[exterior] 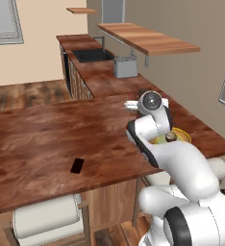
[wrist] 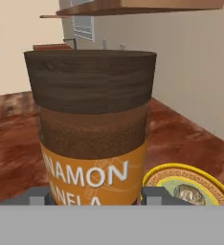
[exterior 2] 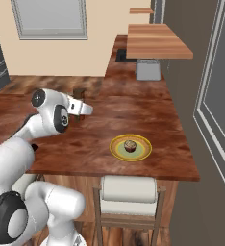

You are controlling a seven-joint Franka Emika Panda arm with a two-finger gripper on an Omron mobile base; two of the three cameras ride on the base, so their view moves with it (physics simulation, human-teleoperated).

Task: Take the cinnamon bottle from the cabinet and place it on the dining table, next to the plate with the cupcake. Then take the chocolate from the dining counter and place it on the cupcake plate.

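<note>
1. Cinnamon bottle [wrist: 92,129] sits squeezed between the two tips of the pincer [wrist: 95,195], upright.
2. Plate [wrist: 190,184] with the cupcake [exterior 2: 130,146] lies at four o'clock of the bottle in the hand view.
3. Step: bringing the bottle to the dining table [exterior: 32,139]. Next, lower it beside the plate and let go.
4. Chocolate [exterior: 77,166] waits well apart.
5. Arm reaches forward, bent, hand level.

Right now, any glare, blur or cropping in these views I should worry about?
Left base view: even light, no glare; the arm hides part of the plate; the chocolate is sharp. Right base view: soft, the cupcake is readable, the bottle is mostly behind the hand. Hand view: the bottle looms large and its label is cropped at the bottom.
</note>
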